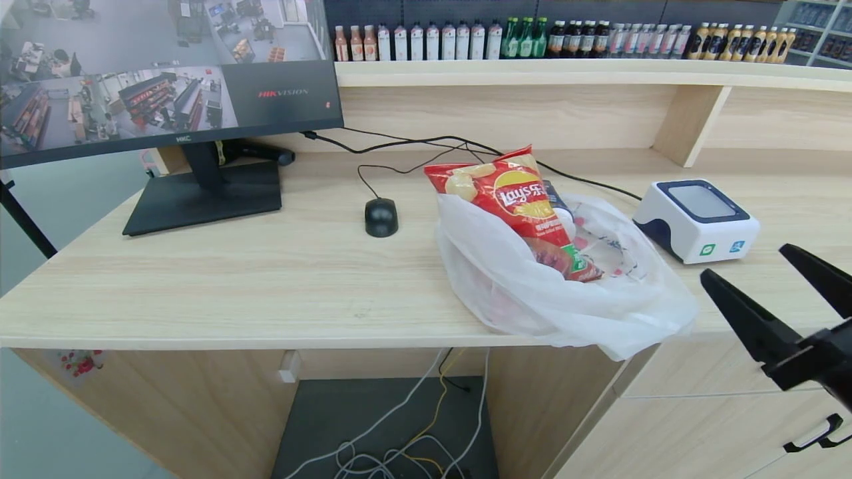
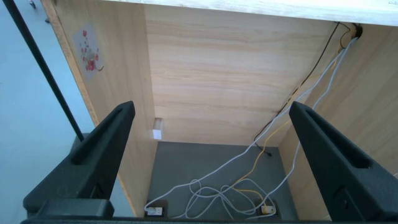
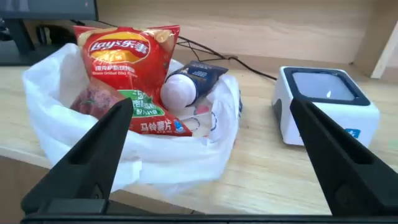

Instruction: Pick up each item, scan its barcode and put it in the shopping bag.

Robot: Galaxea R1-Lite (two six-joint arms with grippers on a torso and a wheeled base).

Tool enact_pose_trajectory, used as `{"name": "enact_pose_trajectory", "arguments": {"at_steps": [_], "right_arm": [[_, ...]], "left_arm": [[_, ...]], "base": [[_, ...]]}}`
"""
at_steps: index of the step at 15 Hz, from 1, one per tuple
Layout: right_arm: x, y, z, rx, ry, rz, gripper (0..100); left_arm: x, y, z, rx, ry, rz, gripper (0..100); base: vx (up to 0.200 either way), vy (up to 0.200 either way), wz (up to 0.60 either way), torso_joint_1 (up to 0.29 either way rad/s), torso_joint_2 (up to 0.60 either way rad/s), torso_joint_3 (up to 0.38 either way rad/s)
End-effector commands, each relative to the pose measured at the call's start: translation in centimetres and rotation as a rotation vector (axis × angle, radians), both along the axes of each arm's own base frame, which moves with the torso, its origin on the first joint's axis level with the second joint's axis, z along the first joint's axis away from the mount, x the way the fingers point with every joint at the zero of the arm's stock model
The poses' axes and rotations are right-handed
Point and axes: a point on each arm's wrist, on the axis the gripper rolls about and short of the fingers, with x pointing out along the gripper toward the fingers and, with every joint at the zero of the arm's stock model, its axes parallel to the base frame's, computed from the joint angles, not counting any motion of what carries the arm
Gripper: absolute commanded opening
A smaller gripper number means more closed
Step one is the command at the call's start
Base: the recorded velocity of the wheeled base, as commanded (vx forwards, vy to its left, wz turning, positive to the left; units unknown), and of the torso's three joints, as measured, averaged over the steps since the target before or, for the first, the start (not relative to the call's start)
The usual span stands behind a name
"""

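Note:
A white plastic shopping bag (image 1: 586, 303) (image 3: 180, 158) lies on the wooden counter near its front edge. A red chip bag (image 1: 522, 203) (image 3: 127, 68) stands out of it, with a white bottle (image 3: 181, 89) and a dark packet (image 3: 202, 73) beside it inside. The white barcode scanner (image 1: 695, 218) (image 3: 326, 106) sits to the right of the bag. My right gripper (image 1: 775, 279) (image 3: 211, 155) is open and empty, off the counter's front right. My left gripper (image 2: 211, 162) is open and empty below the counter, facing the knee space.
A monitor (image 1: 166, 73) on its stand fills the back left of the counter (image 1: 233, 279), and a black mouse (image 1: 381, 217) lies left of the bag. Cables (image 2: 230, 193) lie tangled on the floor under the counter. A raised shelf (image 1: 566, 73) carries bottles at the back.

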Motion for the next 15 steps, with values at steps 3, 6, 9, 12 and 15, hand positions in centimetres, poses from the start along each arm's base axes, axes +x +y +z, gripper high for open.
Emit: {"name": "enact_pose_trajectory", "arguments": {"at_steps": [3,6,9,12,15], "right_arm": [[-4.8,-1.8,1.4,0.073,-0.132,-0.039,100],[-9.1,-3.3,-1.4,0.012,0.027,-0.043,100],[-14.3,-5.2,-5.5,-0.043,0.157,-0.034,100],[-15.9,-5.7,-7.7,-0.07,0.229,-0.035,100],[-15.5,-5.6,-8.9,-0.089,0.265,-0.022,100]], "left_arm": [[0.0,0.0,0.0,0.0,0.0,0.0,100],[0.0,0.0,0.0,0.0,0.0,0.0,100],[0.0,0.0,0.0,0.0,0.0,0.0,100],[0.0,0.0,0.0,0.0,0.0,0.0,100],[0.0,0.0,0.0,0.0,0.0,-0.001,100]], "base": [[0.0,0.0,0.0,0.0,0.0,0.0],[0.0,0.0,0.0,0.0,0.0,0.0],[0.0,0.0,0.0,0.0,0.0,0.0],[0.0,0.0,0.0,0.0,0.0,0.0],[0.0,0.0,0.0,0.0,0.0,0.0]]}}
